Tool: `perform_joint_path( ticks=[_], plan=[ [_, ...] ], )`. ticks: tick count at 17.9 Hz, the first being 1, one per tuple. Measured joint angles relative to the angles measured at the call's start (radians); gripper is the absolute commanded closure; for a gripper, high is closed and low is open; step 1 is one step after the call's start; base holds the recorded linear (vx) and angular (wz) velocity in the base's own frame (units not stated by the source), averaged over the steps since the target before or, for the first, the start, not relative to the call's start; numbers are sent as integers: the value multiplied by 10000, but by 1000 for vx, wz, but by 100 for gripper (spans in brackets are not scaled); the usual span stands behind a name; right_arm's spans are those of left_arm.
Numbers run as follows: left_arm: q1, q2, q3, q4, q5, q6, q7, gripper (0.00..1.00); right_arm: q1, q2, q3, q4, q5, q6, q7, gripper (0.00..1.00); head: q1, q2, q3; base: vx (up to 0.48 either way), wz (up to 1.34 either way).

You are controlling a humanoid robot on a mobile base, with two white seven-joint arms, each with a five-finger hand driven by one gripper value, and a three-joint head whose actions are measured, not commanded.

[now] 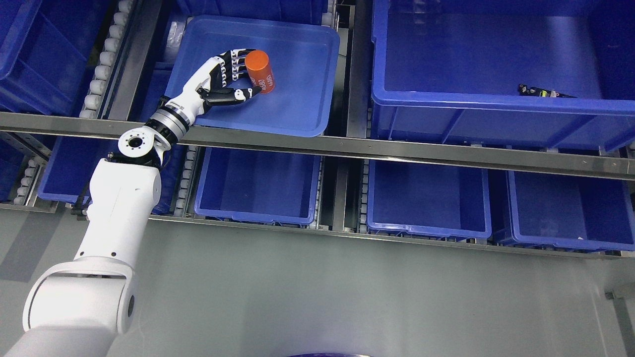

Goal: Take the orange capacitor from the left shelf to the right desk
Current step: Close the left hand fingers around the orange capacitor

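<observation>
An orange capacitor (260, 71), a short cylinder with white print, stands upright in a shallow blue tray (297, 104) on the upper shelf level at the left. My left hand (244, 74) reaches over the tray's front rim and sits right against the capacitor's left side. Its fingers (233, 64) lie beside the cylinder's top and the thumb (238, 95) stretches beside its lower end. The fingers are spread around the capacitor, not closed on it. The right arm is out of the picture.
A metal shelf rail (397, 148) runs across in front of the tray. A deep blue bin (496, 104) at the upper right holds a small dark part (543, 91). More blue bins (258, 183) fill the lower level. Roller tracks (101, 64) flank the tray's left.
</observation>
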Motion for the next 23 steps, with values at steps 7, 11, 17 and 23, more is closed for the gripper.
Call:
perform_joint_path(
  ticks=[7,11,17,23],
  plan=[
    [-311,-157,-22,367,-88,-33,183,24,0,0,0,0,0,0,0,0,0,0,0,0,0],
    [-369,-281,-1,419,-89,-142,89,24,0,0,0,0,0,1,0,0,0,0,0,0,0],
    [-415,-424,20,321,-83,-274,77,24,0,0,0,0,0,1,0,0,0,0,0,0,0],
    [-320,-466,17,214,-99,-302,-1,40,0,0,0,0,0,3,0,0,0,0,0,0,0]
  ],
)
